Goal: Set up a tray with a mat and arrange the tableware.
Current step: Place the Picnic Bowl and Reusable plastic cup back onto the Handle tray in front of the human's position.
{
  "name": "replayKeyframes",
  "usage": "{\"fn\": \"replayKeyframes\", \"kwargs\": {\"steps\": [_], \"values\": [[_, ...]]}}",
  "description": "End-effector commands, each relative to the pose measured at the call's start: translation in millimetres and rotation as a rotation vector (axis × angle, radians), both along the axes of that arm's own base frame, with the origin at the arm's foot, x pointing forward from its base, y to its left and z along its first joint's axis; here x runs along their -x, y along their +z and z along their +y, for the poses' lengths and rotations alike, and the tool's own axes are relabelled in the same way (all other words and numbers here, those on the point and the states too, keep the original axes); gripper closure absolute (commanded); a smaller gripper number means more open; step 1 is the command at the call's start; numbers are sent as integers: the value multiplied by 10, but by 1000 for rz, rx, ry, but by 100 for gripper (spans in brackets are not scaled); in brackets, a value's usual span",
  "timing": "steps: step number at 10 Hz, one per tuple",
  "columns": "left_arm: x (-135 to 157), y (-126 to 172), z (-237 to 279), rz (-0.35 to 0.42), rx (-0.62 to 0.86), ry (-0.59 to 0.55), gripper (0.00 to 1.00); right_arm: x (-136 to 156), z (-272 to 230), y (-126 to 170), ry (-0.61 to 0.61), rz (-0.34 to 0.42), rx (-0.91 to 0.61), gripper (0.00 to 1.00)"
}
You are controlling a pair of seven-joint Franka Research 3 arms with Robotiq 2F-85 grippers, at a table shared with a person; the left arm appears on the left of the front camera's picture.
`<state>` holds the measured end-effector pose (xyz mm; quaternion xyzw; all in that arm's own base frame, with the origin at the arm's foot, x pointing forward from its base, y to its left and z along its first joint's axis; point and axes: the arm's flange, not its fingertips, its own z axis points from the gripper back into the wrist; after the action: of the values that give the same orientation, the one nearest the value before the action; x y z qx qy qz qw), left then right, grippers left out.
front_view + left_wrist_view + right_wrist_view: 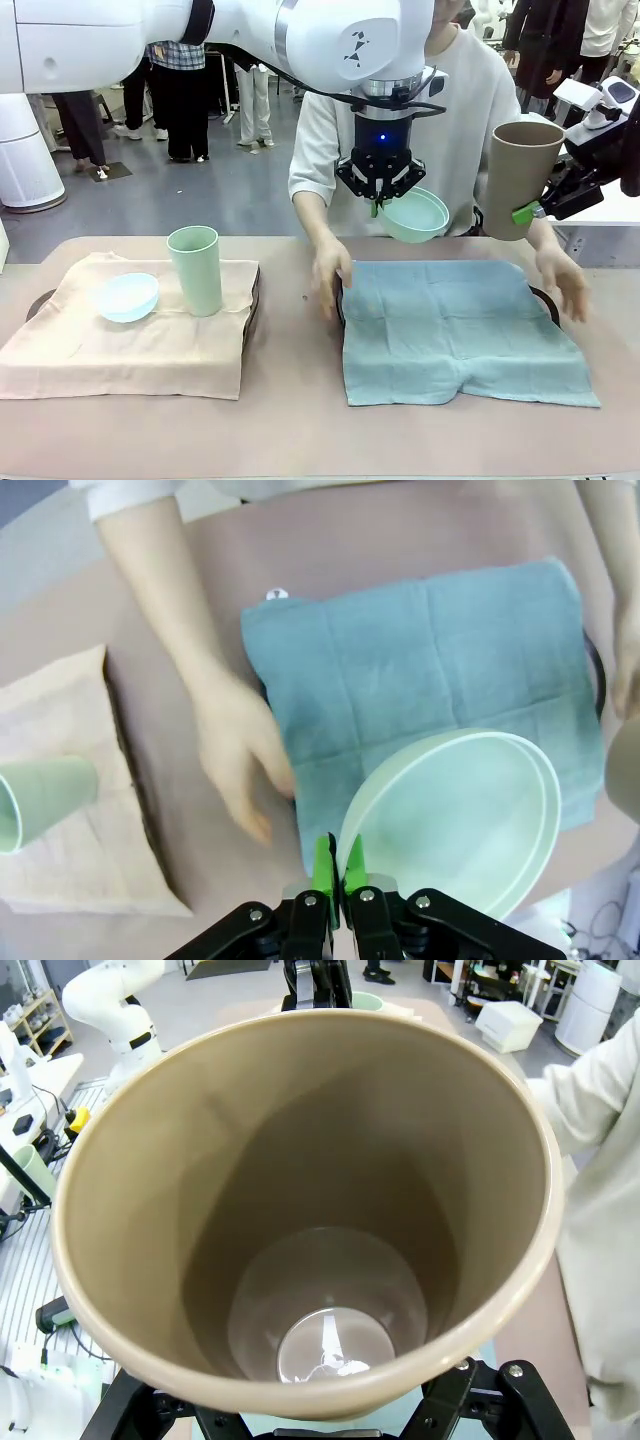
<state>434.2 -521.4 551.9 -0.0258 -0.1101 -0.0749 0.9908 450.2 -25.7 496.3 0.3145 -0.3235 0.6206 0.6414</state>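
My left gripper (379,200) hangs above the far edge of the blue mat (460,330), shut on the rim of the mint green bowl (417,215). In the left wrist view its green pads (323,865) pinch that bowl's (460,820) rim over the blue mat (430,670). My right gripper (530,211) holds the tan brown cup (520,175) upright in the air at the right; in the right wrist view I look down into the cup (300,1210). The blue mat covers a dark tray (545,298). A person's hands (330,275) are beside the mat's two far corners.
On the left, a second tray (254,295) under a beige mat (120,350) carries a pale blue bowl (126,297), tilted, and an upright light green cup (195,270). The person sits close behind the table's far edge. Bare table runs along the front.
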Motion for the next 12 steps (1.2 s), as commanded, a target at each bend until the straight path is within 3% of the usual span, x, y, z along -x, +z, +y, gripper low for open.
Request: {"fn": "replayKeyframes", "kwargs": {"steps": [1,12], "values": [[-21,44,7,7,11,-20,100,-7,10,-1,5,-8,2,100],[-21,44,7,7,11,-20,100,-7,10,-1,5,-8,2,100]]}}
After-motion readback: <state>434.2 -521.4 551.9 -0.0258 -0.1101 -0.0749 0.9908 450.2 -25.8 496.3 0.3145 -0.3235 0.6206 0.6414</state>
